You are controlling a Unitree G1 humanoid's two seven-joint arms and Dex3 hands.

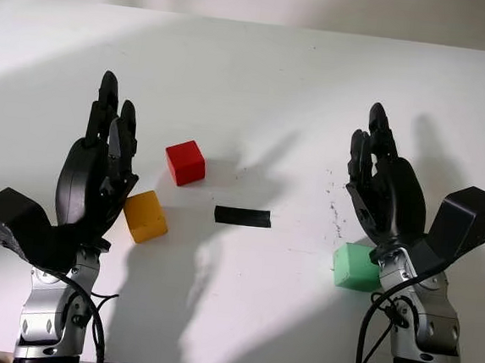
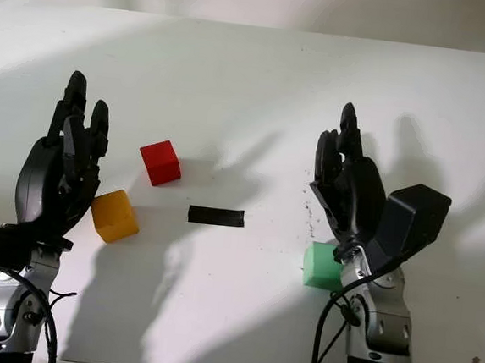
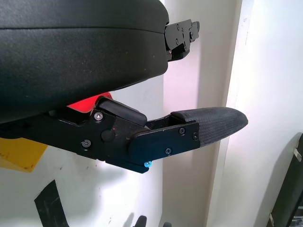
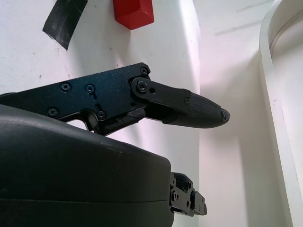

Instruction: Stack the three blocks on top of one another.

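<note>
Evidently no block is stacked yet, and nothing is held: both hands are raised above the white table (image 1: pixel 260 81) with fingers extended and empty.

Taking the black tape strip (image 1: pixel 242 216) as the landmark and working from near to far, the green block (image 1: pixel 356 267) is found nearer the robot and off to the strip's right, partly hidden under the right hand (image 1: pixel 384 190). The yellow block (image 1: pixel 145 216) is seen to the strip's left, about level with it, just beside the left hand (image 1: pixel 99 169). The red block (image 1: pixel 185 162) is placed beyond the strip and slightly to its left, near the yellow one but apart from it.

A first pick is judged to be the step in hand. It would be done well if the chosen hand were lowered squarely over one block, opposite flat faces were gripped, and the neighbouring block were not nudged; the red-yellow gap is narrow, so care is needed there.
</note>
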